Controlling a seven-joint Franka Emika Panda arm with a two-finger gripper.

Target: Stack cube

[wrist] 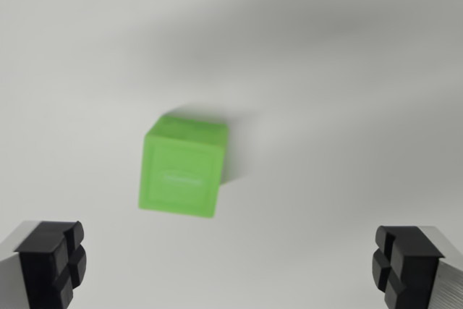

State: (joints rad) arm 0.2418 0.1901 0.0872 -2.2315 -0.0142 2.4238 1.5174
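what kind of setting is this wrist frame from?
Likely a lab or test tabletop: a bare white surface, a single green cube sitting on it, and the open gripper with black fingertips apart from the cube. Nothing else shows.

silvery hand (231, 269), black, seemingly cross-grooved pads (54, 262)

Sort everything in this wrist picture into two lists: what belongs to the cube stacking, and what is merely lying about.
Belongs to the job:
- bright green plastic cube, resting on the surface, untouched
- gripper, black-padded fingers wide apart and empty, cube lying beyond them

Merely there:
- plain white tabletop, only a support
- nothing else visible; no second cube in this view
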